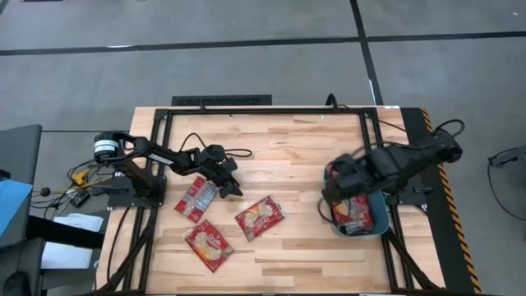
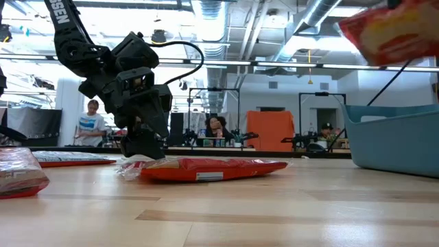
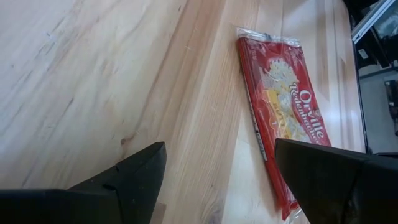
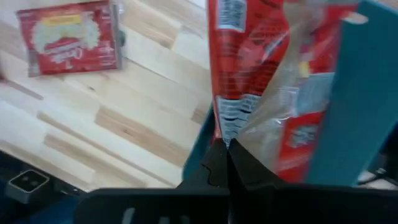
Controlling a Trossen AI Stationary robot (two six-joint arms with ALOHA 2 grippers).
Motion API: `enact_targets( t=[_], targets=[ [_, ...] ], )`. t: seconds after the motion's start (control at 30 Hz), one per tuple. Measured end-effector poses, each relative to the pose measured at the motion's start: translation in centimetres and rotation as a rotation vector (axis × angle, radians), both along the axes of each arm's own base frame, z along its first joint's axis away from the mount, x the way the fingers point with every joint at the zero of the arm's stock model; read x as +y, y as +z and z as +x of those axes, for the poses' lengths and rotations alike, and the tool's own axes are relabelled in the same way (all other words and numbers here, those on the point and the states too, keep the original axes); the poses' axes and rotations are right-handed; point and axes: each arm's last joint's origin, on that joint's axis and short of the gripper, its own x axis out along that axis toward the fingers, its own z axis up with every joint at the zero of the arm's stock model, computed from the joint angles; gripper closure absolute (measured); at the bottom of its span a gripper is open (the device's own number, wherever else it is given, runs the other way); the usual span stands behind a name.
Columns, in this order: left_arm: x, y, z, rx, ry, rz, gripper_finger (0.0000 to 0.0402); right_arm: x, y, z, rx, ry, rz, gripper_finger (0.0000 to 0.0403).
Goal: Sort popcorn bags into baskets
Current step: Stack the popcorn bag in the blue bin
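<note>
The right claw (image 4: 227, 158) is pinched tight on the edge of a red popcorn bag (image 4: 249, 68) and holds it up over the left rim of the teal basket (image 1: 380, 220). The basket sits on the right side of the tabletop (image 1: 279, 140) — more red bags (image 1: 355, 210) lie inside it. In the low view the held bag (image 2: 398, 31) hangs in the air above the basket wall (image 2: 394, 140).

The left claw (image 1: 231, 182) is on the left side of the tabletop, low down, with its two fingers (image 3: 130, 171) spread wide apart and nothing between them. It is at the right end of one flat red bag (image 1: 196, 199); in the wrist view the middle bag (image 3: 280, 112) lies just beside one finger.

Two more bags lie flat on the wood — one (image 1: 260, 217) in the middle and one (image 1: 208, 244) nearer the front edge, left of it. All three loose bags are well apart from the basket.

People (image 2: 91, 122) sit and stand in the room far behind the tabletop.
</note>
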Motion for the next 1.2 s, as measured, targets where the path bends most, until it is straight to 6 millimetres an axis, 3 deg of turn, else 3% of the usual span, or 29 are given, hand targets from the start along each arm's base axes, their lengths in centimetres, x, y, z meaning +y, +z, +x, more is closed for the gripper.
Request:
enact_targets(
  t=[0.1, 0.47, 0.87, 1.2],
  targets=[
    [0.0, 0.0, 0.0, 0.0, 0.002, 0.002, 0.0111, 0.8, -0.4, -0.7, -0.024, -0.078, -0.011, 0.0402],
    [0.0, 0.0, 0.0, 0.006, 0.017, 0.006, 0.0111, 1.5, -6.2, -0.1, 0.232, -0.143, -0.053, 0.0402],
    [0.1, 0.0, 0.0, 0.008, 0.022, 0.003, 0.0111, 0.3, -9.3, 3.0, 0.377, -0.102, -0.101, 0.0399],
    [0.0, 0.0, 0.0, 0.01, 0.02, 0.001, 0.0111, -0.7, -12.2, 5.3, 0.518, -0.037, -0.108, 0.0365]
  ],
)
